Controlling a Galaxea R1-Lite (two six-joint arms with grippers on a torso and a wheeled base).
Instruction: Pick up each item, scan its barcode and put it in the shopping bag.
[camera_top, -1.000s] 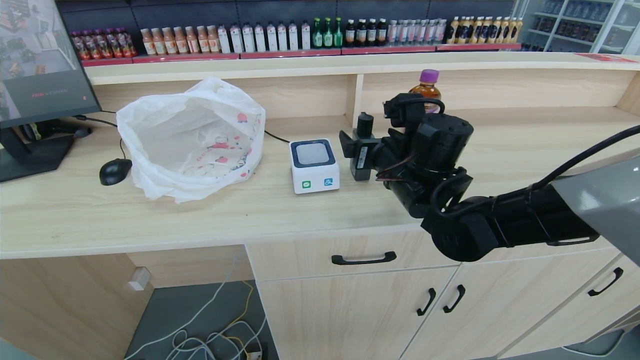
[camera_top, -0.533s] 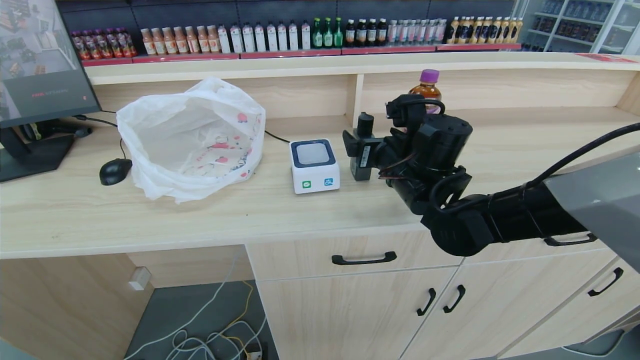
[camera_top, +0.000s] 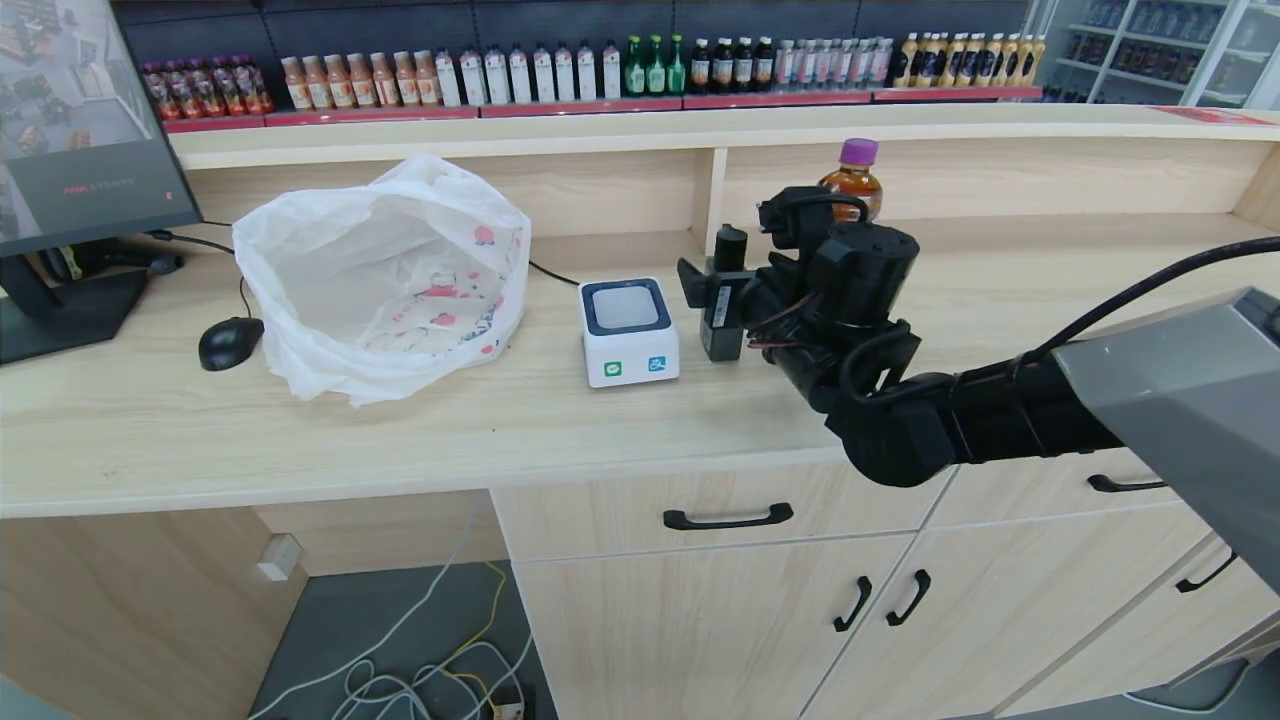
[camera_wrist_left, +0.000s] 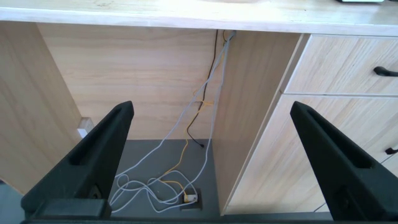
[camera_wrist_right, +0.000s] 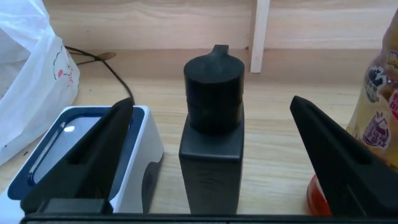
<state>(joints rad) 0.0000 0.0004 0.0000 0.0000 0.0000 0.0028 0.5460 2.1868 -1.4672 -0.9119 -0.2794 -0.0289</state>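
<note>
My right gripper (camera_wrist_right: 208, 107) is over the wooden counter (camera_top: 400, 430) with its fingers (camera_wrist_right: 93, 149) spread wide, one on each side of the black bottle (camera_top: 724, 300). The bottle stands upright between them, and from the wrist camera I see a gap on both sides, so nothing is pinched. The white scanner (camera_top: 628, 335) with the blue-rimmed top sits just beside the bottle, on the side toward the shopping bag (camera_top: 385, 275). The bag stands open on the counter, a little apart from the scanner (its mouth faces up and toward me). A tea bottle with a purple cap (camera_top: 853, 172) stands further back, behind my right arm. A black mouse (camera_top: 230, 342) lies just left of the bag, below the monitor (camera_top: 70, 120). My left gripper (camera_wrist_left: 211, 109) is held in front of the counter, just above the height of its top, also spread apart and holding nothing, facing the cabinet side and loose cables (camera_wrist_left: 168, 183) on the floor.
</note>
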